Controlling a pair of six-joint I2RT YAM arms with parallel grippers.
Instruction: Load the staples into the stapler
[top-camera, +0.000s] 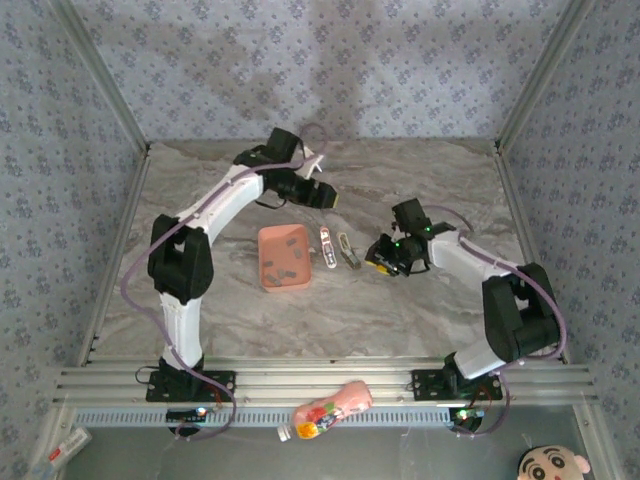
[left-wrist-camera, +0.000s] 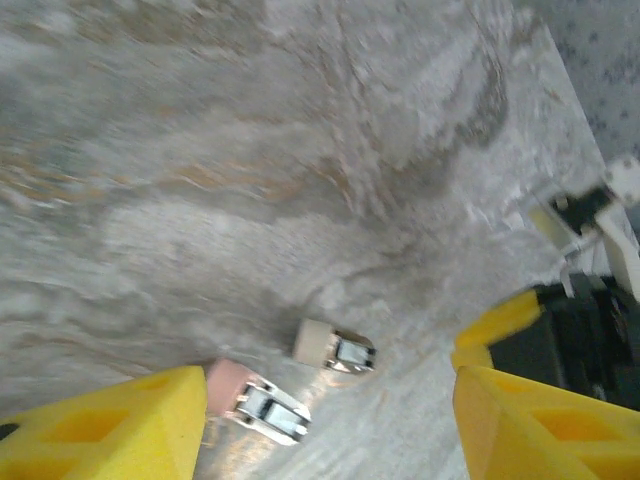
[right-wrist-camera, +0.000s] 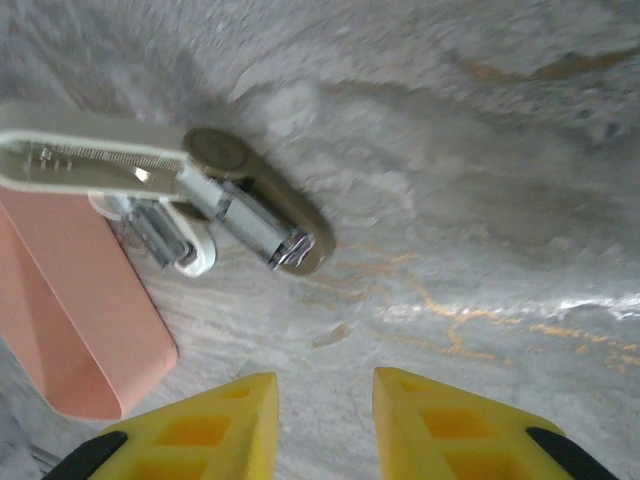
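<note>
The pink-and-white stapler (top-camera: 327, 245) lies on the marble table just right of the salmon tray (top-camera: 268, 236). In the left wrist view the stapler (left-wrist-camera: 255, 402) rests close to my left finger, metal parts up. A beige mini stapler (top-camera: 347, 251) lies beside it, flipped open in the right wrist view (right-wrist-camera: 245, 215). Several dark staples (top-camera: 284, 267) sit in the tray. My left gripper (top-camera: 325, 198) (left-wrist-camera: 328, 400) hovers behind the staplers, open and empty. My right gripper (top-camera: 380, 262) (right-wrist-camera: 322, 385) is just right of the beige stapler, jaws slightly apart, holding nothing.
The tray's wall (right-wrist-camera: 80, 300) sits left of the right gripper. A pink bottle with a colourful label (top-camera: 330, 408) lies on the front rail. Patterned walls and metal posts enclose the table on three sides.
</note>
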